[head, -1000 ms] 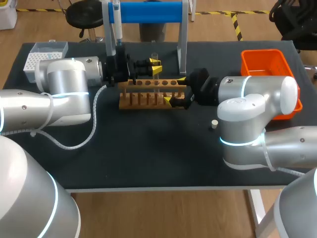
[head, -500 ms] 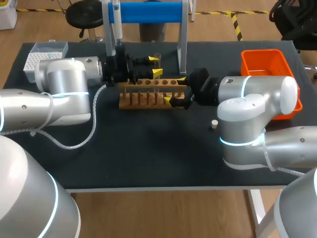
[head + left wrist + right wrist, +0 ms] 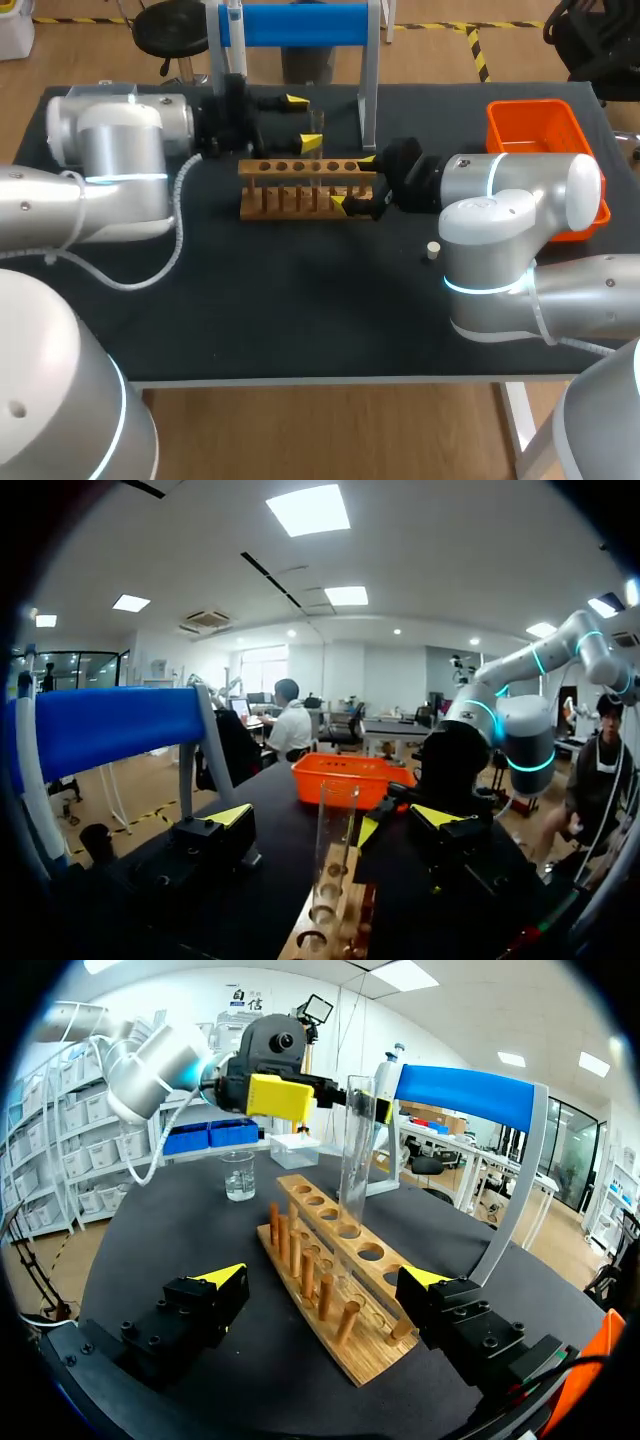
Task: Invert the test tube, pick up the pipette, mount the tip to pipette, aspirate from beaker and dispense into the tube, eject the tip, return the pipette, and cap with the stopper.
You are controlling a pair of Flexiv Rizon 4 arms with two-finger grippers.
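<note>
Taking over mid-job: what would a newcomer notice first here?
The clear test tube stands upright in the wooden rack at the table's middle, just ahead of the open left claw. The open right claw straddles the rack's right end; an orange bin sits far right.

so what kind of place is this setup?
Probably a lab-style pipetting bench: a wooden rack with a glass test tube standing in it, a pipette hanging on a blue stand, and a beaker.
</note>
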